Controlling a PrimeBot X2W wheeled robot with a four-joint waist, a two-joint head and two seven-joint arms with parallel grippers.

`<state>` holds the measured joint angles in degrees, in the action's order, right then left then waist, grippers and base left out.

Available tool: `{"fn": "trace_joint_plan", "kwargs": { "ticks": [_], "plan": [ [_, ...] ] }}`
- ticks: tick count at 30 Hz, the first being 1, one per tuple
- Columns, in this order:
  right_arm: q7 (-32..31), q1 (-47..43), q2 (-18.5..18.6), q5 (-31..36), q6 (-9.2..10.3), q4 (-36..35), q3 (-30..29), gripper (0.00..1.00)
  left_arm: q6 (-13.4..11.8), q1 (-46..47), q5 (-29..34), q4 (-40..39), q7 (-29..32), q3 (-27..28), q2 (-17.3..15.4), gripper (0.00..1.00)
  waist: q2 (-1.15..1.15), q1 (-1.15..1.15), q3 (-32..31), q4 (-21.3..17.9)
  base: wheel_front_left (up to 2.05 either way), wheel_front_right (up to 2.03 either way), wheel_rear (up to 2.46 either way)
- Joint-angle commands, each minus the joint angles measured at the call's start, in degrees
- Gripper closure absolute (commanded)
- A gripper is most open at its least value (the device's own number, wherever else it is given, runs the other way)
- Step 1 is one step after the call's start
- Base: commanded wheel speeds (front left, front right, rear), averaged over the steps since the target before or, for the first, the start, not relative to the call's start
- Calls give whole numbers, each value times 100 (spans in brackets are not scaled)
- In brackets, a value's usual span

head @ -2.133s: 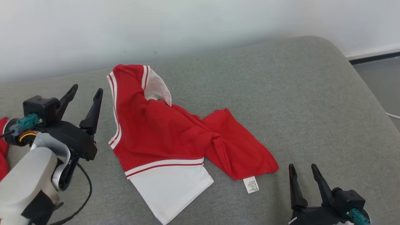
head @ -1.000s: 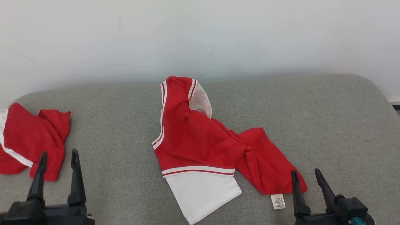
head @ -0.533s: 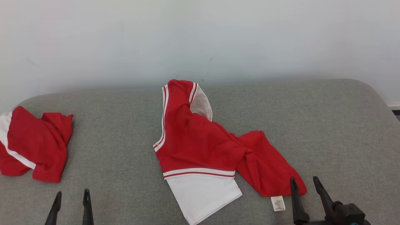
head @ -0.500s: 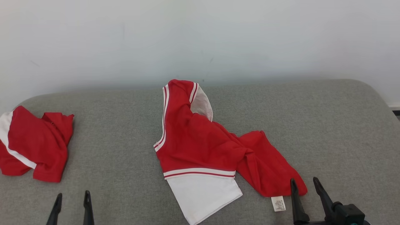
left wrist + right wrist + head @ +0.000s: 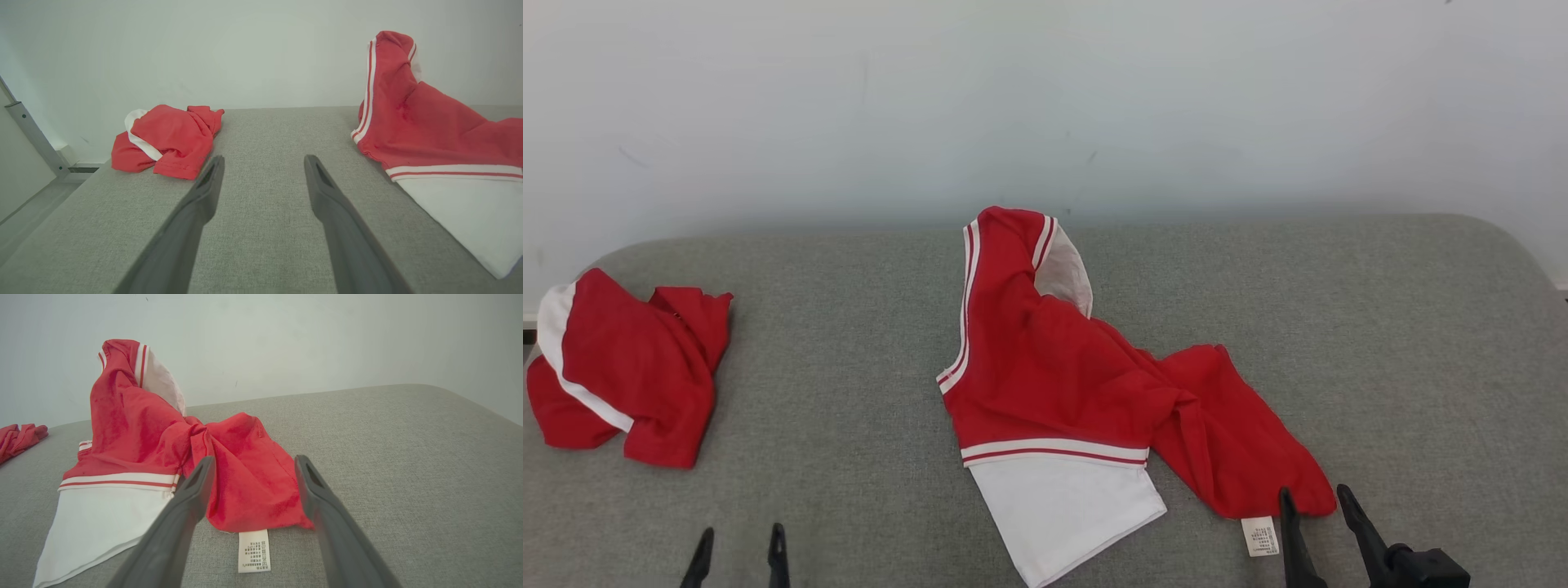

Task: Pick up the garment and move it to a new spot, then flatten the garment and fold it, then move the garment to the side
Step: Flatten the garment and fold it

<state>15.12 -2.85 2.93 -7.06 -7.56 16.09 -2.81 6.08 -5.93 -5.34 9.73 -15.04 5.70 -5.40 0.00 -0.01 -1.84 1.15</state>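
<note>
The red sleeveless jersey with white striped trim and a white lower panel [image 5: 1054,384] is lying crumpled in the middle of the grey woven-fabric cushion [image 5: 1380,327]. Its upper part appears to be propping up against the pale wall [image 5: 1045,98] behind, and its red half is twisting off toward the robot's right. It is neither flat nor folded, so I judge that the flattening is only just beginning.

The right pincer [image 5: 1313,490] is hovering released, fingers apart, just before the red hem. In the right wrist view the white care label [image 5: 254,550] is lying between its fingers. That placement probably suits gripping the near hem to pull it straight. The left pincer [image 5: 742,531] is likewise waiting released and empty over bare cushion, apart from the white panel.

A second, bunched red-and-white garment [image 5: 629,367] is sitting at the cushion's left end, likely set aside. Nothing here is serving as a container: both garments are resting loose on the cushion.
</note>
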Motion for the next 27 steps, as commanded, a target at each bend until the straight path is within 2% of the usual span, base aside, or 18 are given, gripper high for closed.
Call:
{"fn": "trace_joint_plan", "kwargs": {
  "ticks": [1,8,12,20,27],
  "plan": [
    [4,-17,-10,3,15,15,10,0,27,-57,103,46,-21,-37,-25,0,0,1,0,-2,0,0,0],
    [3,158,38,139,15,223,-222,0,95,124,64,332,-21,-477,78,0,0,1,8,-20,0,0,0],
    [3,316,158,192,15,537,-205,0,141,345,15,683,-21,-1044,120,0,0,1,21,-53,0,0,0],
    [3,806,334,188,14,1272,-114,0,134,796,-474,1601,-20,-2395,125,0,0,1,166,-215,0,0,0],
    [3,1194,391,243,15,1697,-80,0,135,1109,-1027,2273,-21,-3095,167,0,0,1,344,-404,0,0,0]
  ]
}}
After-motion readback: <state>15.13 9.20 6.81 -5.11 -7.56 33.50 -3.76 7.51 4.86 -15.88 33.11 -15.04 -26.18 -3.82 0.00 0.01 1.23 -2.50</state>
